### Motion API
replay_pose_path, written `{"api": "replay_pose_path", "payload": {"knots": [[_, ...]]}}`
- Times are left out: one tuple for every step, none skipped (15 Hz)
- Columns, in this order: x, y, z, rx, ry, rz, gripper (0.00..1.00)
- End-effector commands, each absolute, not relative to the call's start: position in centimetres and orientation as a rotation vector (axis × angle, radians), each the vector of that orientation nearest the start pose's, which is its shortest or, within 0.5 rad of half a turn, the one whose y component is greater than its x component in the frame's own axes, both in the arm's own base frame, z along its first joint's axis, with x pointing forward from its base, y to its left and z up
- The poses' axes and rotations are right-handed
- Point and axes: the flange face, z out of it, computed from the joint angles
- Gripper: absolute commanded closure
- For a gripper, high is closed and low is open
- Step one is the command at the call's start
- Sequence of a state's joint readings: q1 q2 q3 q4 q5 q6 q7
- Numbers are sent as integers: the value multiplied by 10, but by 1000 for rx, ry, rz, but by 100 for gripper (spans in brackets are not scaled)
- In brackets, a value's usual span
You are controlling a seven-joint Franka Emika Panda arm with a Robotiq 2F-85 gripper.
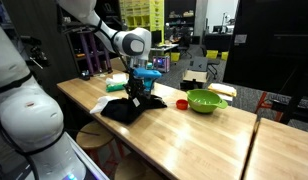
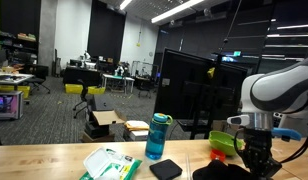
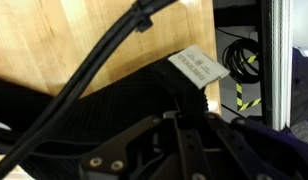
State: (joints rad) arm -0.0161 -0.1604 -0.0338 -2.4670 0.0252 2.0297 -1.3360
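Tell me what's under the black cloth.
The wooden table shows all around the black cloth, which lies on it. A white cloth sticks out from under it at the left. Anything else beneath its folds is covered; the shut gripper pinches it from above.

One word can be read, upside down: THRESHOLD. The white tag (image 3: 199, 68) on the black cloth (image 3: 104, 105) bears it; the other printed lines are too blurred to make out.

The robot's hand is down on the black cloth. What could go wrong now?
The hand looks shut on the black cloth; if the pinch is thin, the cloth might slip out. The cloth lies near the table edge, so it could slide off. The small red thing and green bowl stand close by; a dragged cloth might bump them.
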Motion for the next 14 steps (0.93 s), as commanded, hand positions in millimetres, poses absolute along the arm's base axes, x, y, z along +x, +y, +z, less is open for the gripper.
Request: {"api": "replay_pose_path", "payload": {"knots": [[413,-3,350,-2377,-1780,249,98],[412,0,353,-2379,-1788,241,98],[411,4,355,-2377,-1797,238,98],[410,6,357,-2375,-1804,237,98],[409,9,357,-2370,-1814,236,98],[408,13,358,-2366,-1820,235,98],[407,16,359,-2361,-1828,233,98],[405,20,358,-2353,-1839,234,98],[403,24,358,-2345,-1849,237,98],[402,28,355,-2336,-1865,243,98],[401,32,353,-2329,-1875,248,98],[401,36,350,-2326,-1885,255,98],[400,40,345,-2335,-1894,259,98],[401,46,341,-2366,-1895,259,98]]}}
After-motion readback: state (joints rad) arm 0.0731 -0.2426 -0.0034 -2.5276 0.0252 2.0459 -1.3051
